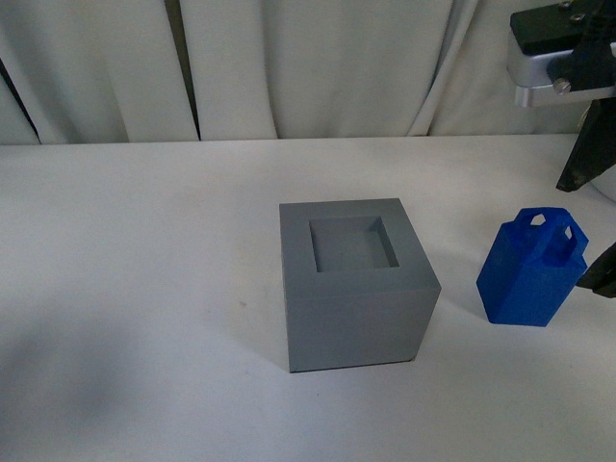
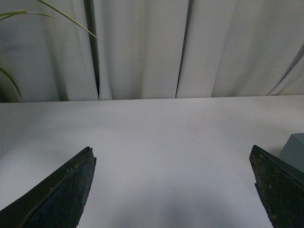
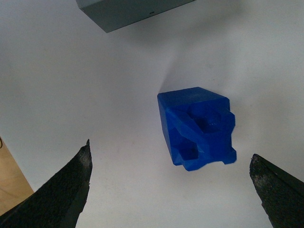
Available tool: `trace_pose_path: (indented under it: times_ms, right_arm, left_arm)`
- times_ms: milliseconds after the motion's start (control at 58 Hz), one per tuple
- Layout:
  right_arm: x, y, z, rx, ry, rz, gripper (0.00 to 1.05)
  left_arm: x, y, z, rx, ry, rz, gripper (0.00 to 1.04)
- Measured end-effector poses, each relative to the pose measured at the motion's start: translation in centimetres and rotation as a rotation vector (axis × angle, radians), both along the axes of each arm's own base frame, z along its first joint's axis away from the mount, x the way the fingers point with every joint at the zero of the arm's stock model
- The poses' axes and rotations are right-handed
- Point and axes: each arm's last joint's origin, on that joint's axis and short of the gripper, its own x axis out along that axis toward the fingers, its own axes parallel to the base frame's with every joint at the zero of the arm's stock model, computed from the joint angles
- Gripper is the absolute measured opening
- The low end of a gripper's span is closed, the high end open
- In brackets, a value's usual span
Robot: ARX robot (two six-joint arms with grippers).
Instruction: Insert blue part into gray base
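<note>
The blue part (image 1: 531,269) stood upright on the counter (image 1: 144,241), long axis vertical, handles (image 1: 553,223) up, right of the base (image 1: 356,289), below my spread, empty right pincer (image 3: 169,154).

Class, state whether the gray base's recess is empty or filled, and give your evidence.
Empty. The gray base shows only bare floor in its recess; the blue part stands apart beside it.

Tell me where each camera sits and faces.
Front: on the body, facing forward and down at base and blue part; right arm at edge.
Left wrist: faces along table to curtain; open left pincer frames it.
Right wrist: faces down on blue part; open right pincer frames it.
Shared: front and right wrist both show blue part and base.
</note>
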Motion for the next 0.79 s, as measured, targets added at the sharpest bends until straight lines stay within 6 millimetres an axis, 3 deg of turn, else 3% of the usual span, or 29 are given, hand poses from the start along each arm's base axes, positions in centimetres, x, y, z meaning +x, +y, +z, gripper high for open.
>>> trace_pose_path:
  times_ms: [466, 793]
  right_arm:
    - [2.6, 0.1, -4.5, -0.06, 0.039, -0.031, 0.97]
    - [3.5, 0.4, -5.2, -0.055, 0.039, -0.048, 0.94]
  left_arm:
    - [0.0, 0.0, 0.0, 0.0, 0.0, 0.0, 0.99]
    - [0.0, 0.0, 0.0, 0.0, 0.0, 0.0, 0.99]
